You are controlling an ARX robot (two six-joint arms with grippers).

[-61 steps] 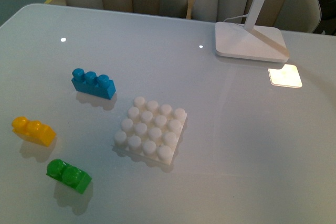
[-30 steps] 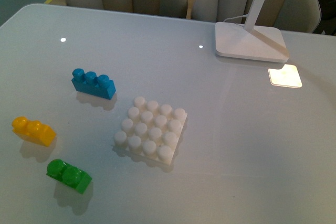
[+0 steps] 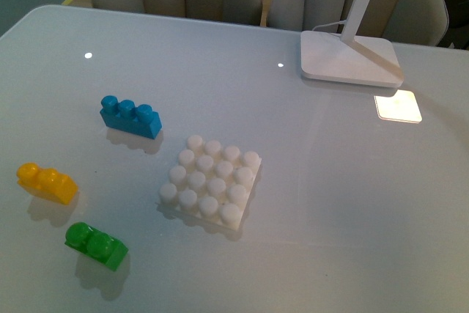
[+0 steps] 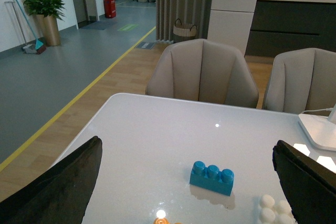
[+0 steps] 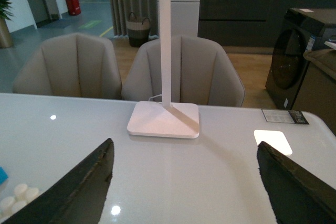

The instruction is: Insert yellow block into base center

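Yellow block [image 3: 47,183] lies far to the left on the wide white worktop [image 3: 330,203]. The base [image 3: 211,181] sits mid-worktop with all its studs bare, well to the block's right. The blue brick [image 3: 130,116] lies beyond the block and the green brick [image 3: 96,245] nearer. The block's long axis slants from far-left to near-right. The left fingers [image 4: 63,187] are spread wide, and only a sliver of the block shows between them. The right fingers [image 5: 79,187] are spread too and face the lamp foot [image 5: 164,120]. The left arm looks better placed to reach.
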